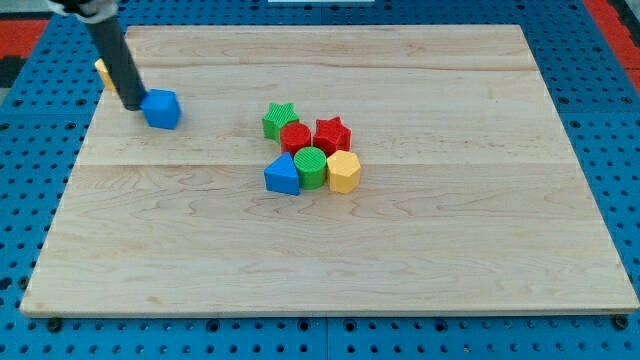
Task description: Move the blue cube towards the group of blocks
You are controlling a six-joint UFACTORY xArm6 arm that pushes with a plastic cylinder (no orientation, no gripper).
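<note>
Wooden surface (330, 260) with no readable writing, cluster near centre of blue triangular block (283, 176), green cylinder (311, 167), yellow hexagonal block (343, 172), red cylinder (295, 138), red star (331, 133), green star (279, 119), blue cube (161, 108) well apart at view's left, my tip (135, 105) touching its left side, yellow block (102, 71) partly hidden behind the rod, no gripper present

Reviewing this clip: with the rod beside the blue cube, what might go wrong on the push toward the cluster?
1. My tip sits at the blue cube's left edge; an off-centre push may spin the cube and let it slip off.
2. Overshooting could knock the green star and scatter the group.
3. The rod hides a yellow block behind it; backing up might nudge it.
</note>
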